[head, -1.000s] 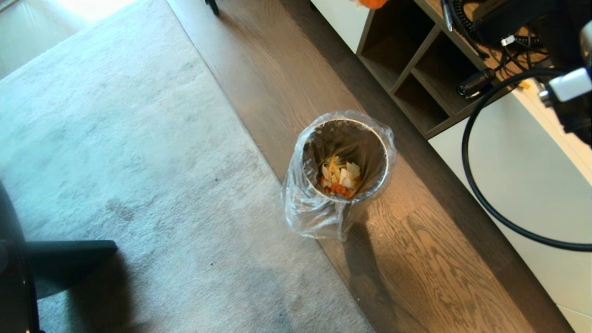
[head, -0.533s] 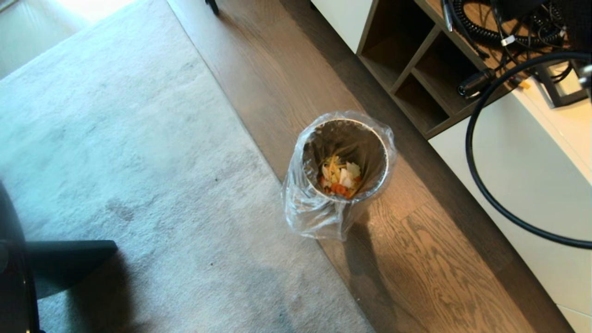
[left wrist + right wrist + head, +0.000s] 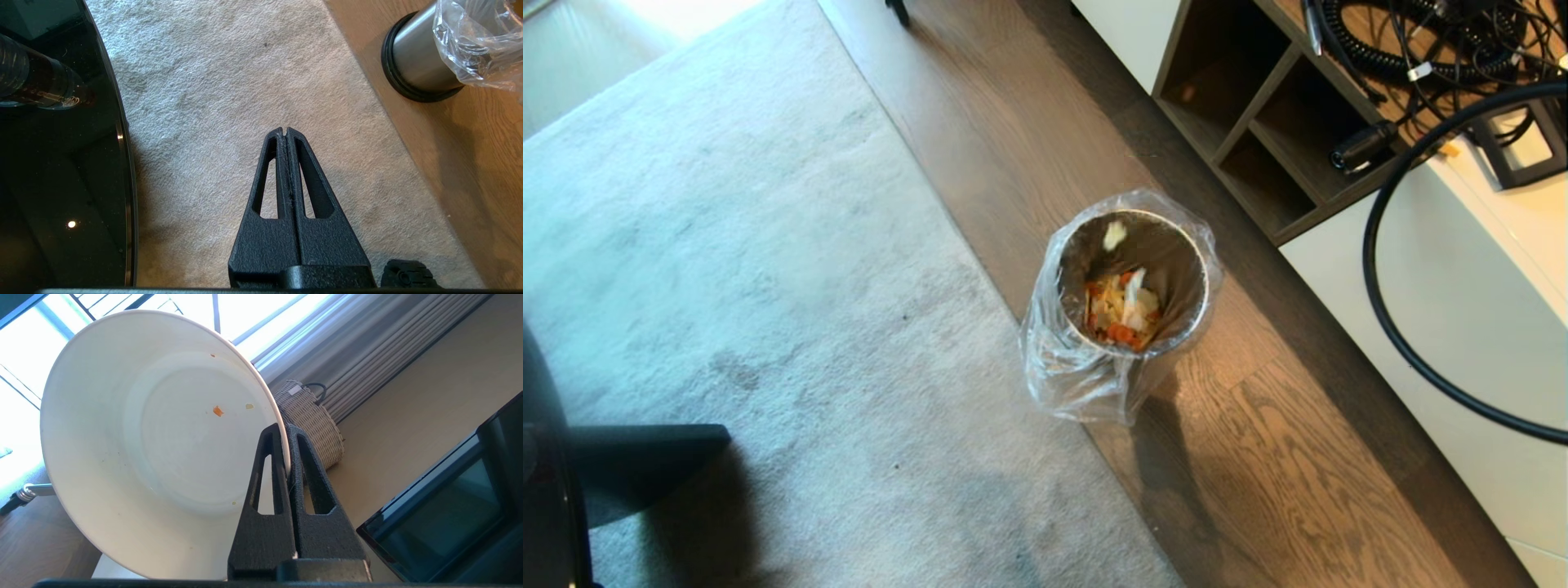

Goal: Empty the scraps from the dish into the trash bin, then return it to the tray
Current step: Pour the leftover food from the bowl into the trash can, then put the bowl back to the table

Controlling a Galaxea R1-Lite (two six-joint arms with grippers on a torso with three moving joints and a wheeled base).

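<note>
The right gripper (image 3: 287, 428) has its jaws clamped on the rim of the dish (image 3: 155, 433), which is tipped on edge and nearly bare, with only a few orange and pale specks stuck inside. The scraps (image 3: 1121, 309) lie at the bottom of the trash bin (image 3: 1125, 282), which stands on the wood floor (image 3: 1282, 457) just right of the grey rug (image 3: 752, 269), one pale piece near its far inner wall. The left gripper (image 3: 286, 131) hangs over the rug, jaws pressed together, holding nothing
</note>
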